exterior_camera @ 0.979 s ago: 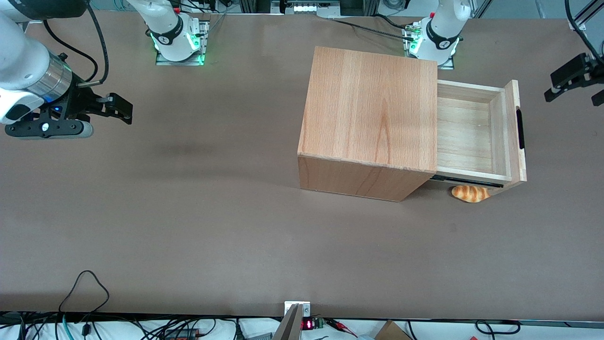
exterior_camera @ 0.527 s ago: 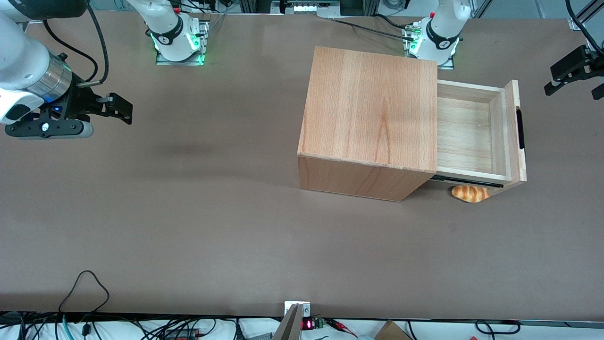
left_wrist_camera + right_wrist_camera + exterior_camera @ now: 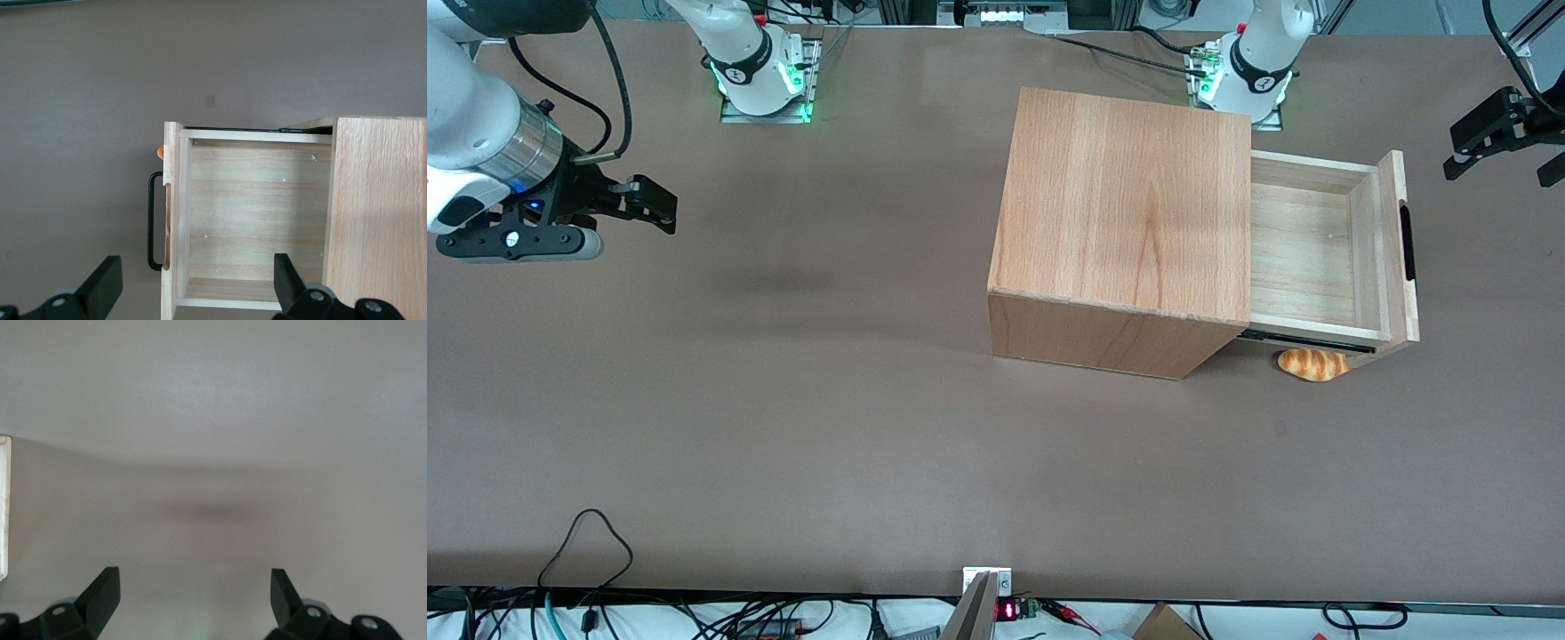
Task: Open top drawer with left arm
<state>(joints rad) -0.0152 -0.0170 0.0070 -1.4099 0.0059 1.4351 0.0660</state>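
Since a second ago my left gripper [image 3: 1458,164] climbs clear, fingers [image 3: 103,283] spread; top drawer [image 3: 1320,253] stands open from cabinet [image 3: 1125,222].

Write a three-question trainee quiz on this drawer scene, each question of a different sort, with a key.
1. True or false: the shallow light-wood top drawer with the black slot handle is pulled out of the large plain wooden cabinet.
2. Multiple choice: the left arm's slim black two-finger end effector is A) clamped on the handle, B) open, above the drawer, touching nothing, C) resting inside the drawer.
3. Fill in: the small orange-brown bread roll lies on the brown table, partly under the drawer's ____ panel.

Key: 1 true; 2 B; 3 front.
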